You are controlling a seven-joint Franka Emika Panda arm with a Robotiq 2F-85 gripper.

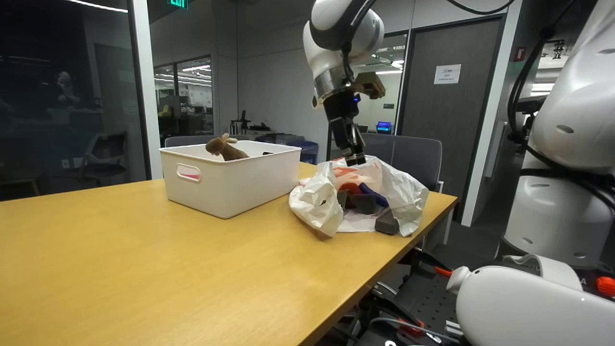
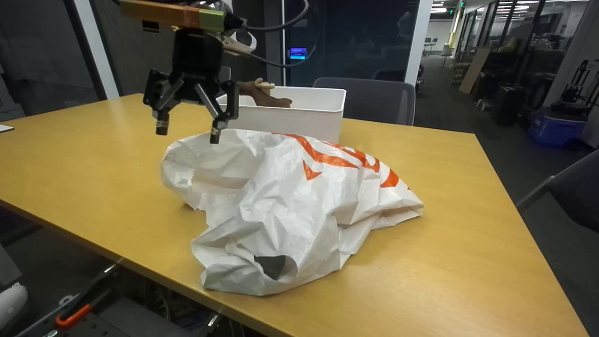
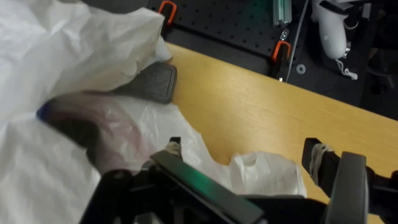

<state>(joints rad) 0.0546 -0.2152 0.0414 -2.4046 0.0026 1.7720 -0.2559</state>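
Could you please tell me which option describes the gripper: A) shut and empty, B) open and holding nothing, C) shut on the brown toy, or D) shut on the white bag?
B: in an exterior view, the gripper has its fingers spread wide apart near the white bag, with nothing clasped between them.

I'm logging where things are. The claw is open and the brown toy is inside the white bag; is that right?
Not quite: the brown toy is in the white bin, not the white bag, as both exterior views show. The claw is indeed open.
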